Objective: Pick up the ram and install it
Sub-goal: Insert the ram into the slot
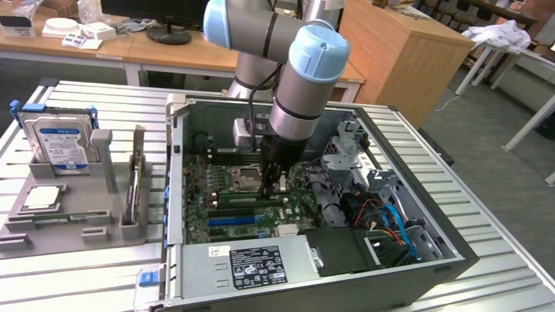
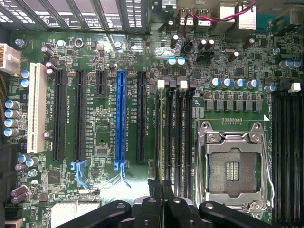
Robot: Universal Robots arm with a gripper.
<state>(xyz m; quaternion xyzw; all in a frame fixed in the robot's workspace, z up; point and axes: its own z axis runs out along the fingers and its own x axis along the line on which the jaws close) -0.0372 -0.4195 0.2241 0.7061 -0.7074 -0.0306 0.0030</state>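
- Your pincer (image 1: 275,190) (image 2: 161,184) is clenched. Its two black fingers (image 2: 153,204) are pressed tight together with no gap.
- You can see nothing held between them. The tips hang right at one end of the ram, and you cannot tell if they touch it.
- The ram (image 1: 247,203) (image 2: 161,133) is a thin green stick. It stands on its edge in a black slot just beside the processor socket (image 1: 245,175) (image 2: 232,164), between the socket and the blue slot (image 1: 232,221) (image 2: 120,118).
- The socket sits on a green board (image 1: 204,188) inside an open computer case (image 1: 178,195). The case lies flat on its side.
- In the same case, well apart from the socket, you see a grey power box (image 1: 251,263) with a black label.
- A bunch of blue and orange wires (image 1: 394,224) lies to the exterior view's right of the socket.
- Outside the case, well apart from the socket on the exterior view's left, is a grey tray (image 1: 104,227).
- In the tray, a hard drive (image 1: 56,143) stands upright, and a flat silver square chip (image 1: 41,197) lies near it.
- The case and the tray both rest on a table (image 1: 78,273) made of silver metal slats.
- Far behind the socket you see a wooden desk (image 1: 173,55) with small white boxes on it, and a wooden cabinet (image 1: 416,58).
- A white cloth (image 1: 498,32) lies on a white table beyond the cabinet.
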